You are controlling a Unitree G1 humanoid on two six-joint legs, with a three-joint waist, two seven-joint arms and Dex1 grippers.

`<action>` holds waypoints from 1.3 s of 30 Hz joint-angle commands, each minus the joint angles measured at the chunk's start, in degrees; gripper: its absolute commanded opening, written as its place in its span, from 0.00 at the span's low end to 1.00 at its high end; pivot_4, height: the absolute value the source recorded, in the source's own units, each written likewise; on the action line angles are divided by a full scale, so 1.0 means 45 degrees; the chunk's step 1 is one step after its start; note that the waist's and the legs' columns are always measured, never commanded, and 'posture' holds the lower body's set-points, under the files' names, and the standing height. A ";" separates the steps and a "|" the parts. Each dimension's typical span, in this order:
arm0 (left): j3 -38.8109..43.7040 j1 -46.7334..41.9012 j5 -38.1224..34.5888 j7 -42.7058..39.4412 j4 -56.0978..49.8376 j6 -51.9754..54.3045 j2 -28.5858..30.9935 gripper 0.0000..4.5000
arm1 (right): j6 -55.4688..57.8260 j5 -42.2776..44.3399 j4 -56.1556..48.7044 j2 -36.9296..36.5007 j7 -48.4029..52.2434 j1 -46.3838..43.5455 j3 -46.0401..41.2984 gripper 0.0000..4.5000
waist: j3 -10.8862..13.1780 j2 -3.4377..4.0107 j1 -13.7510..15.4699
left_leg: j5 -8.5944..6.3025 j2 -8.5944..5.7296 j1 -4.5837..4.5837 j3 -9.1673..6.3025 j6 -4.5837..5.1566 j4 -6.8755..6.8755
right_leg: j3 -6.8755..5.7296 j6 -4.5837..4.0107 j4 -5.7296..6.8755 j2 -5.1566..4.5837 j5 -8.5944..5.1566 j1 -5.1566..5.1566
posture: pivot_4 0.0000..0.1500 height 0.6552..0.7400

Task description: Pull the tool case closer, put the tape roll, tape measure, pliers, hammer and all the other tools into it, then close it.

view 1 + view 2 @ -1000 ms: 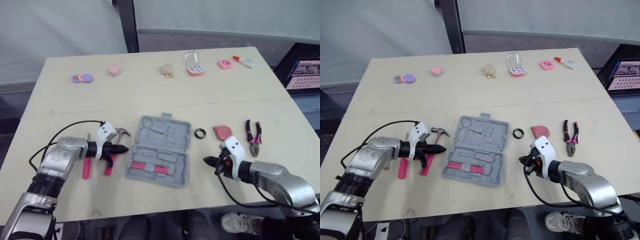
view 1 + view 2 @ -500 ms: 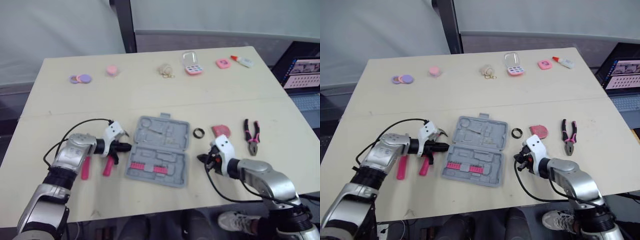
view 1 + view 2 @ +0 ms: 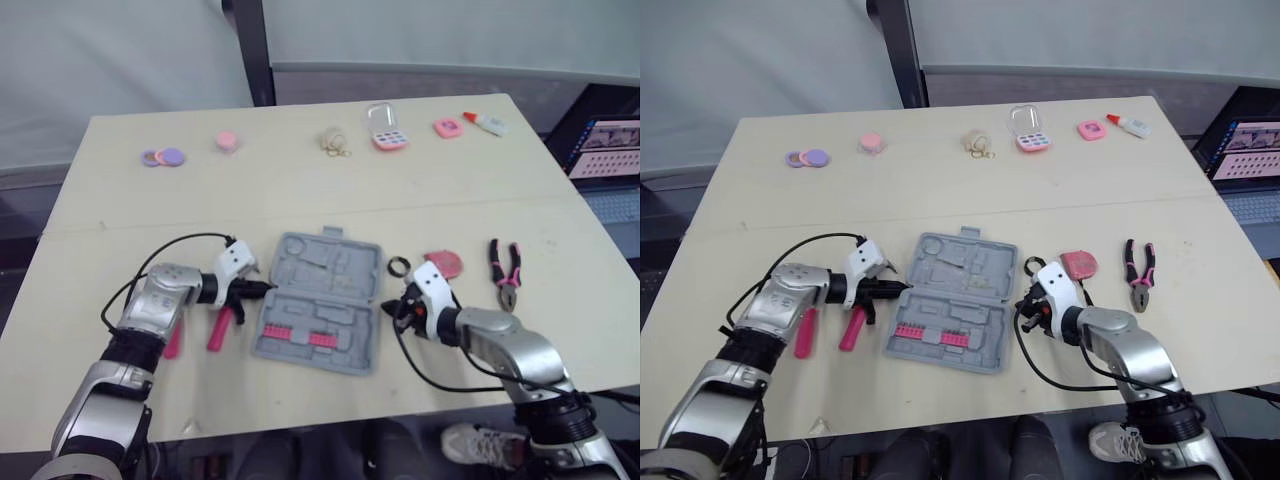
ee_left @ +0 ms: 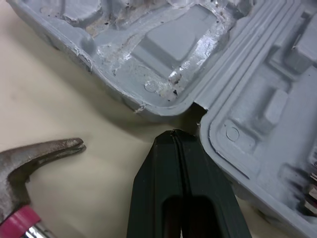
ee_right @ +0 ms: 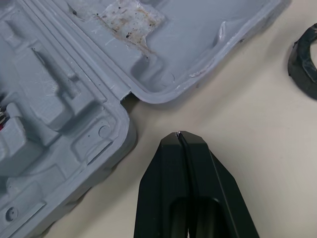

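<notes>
1. The grey moulded-plastic tool case point(image 3: 318, 300) lies open and flat near the front middle of the pale table point(image 3: 300, 190). Its lid half is toward 12 o'clock and the half holding pink bits toward 6, so the hinge line runs roughly 9 to 3.
2. The left gripper point(image 3: 262, 287) is at the case's 9 o'clock edge with its black fingers pressed together. Its tip is just beside the notch where the two halves meet; contact cannot be told.
3. The right gripper point(image 3: 388, 309) is at the 3 o'clock edge, fingers likewise closed. Its tip points at the matching notch, with a strip of bare table between.
4. The left arm looks nearer, with one arm at each end of the hinge. The pull should run toward 6 o'clock, across that line, kept even so the case does not swivel.
5. No loose tool is in the case yet.
   - The pink-handled hammer point(image 3: 219, 330) lies at the left gripper's 7 o'clock.
   - The black tape roll point(image 3: 399, 266), pink tape measure point(image 3: 444, 264) and pink-and-black pliers point(image 3: 507, 270) lie off the case's 2 o'clock side.
</notes>
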 commanded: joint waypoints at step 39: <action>0.0199 0.4456 -0.1526 -0.0619 -0.8597 0.6180 0.1437 0.00 | 0.1419 0.0827 -0.3441 -0.1128 0.1623 0.1480 0.0759 0.01 | -0.0004 -0.0004 -0.0021 | -0.0002 0.0016 -0.0001 -0.0010 -0.0002 -0.0021 | 0.0006 0.0000 -0.0006 -0.0002 0.0000 -0.0017 | 1.00 1.00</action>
